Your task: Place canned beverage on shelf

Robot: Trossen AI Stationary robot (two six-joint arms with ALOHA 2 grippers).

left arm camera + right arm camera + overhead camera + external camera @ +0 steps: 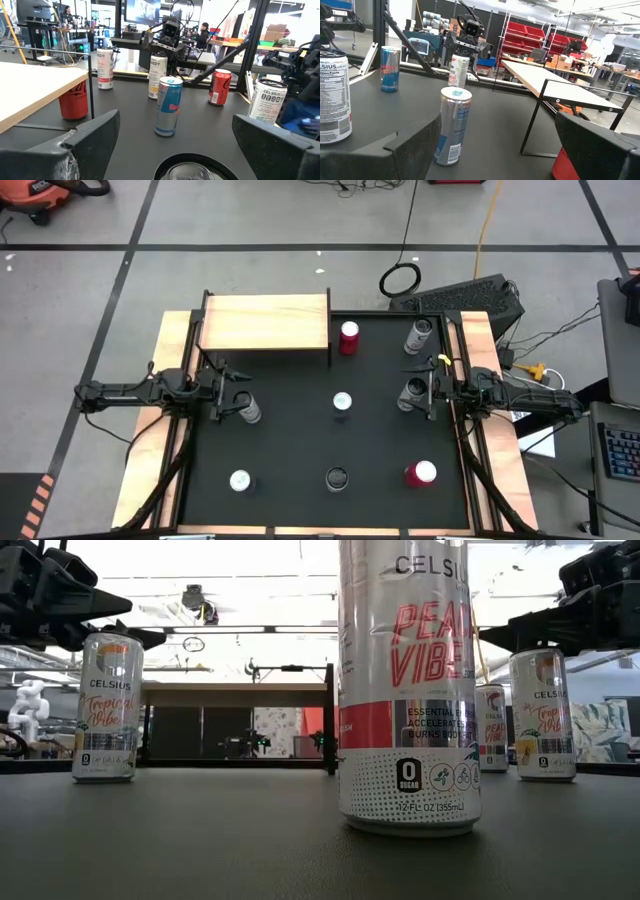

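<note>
We centre the wide-open left end effector [232, 393] around the can [249, 411] near the shelf [266, 321], then close gently.

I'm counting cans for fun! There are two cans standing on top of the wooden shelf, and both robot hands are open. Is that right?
Not quite. The high view shows nothing on top of the shelf; every can stands on the black table, like the red can just beside the shelf. The rest is right: the left hand and the right hand are both open.
</note>
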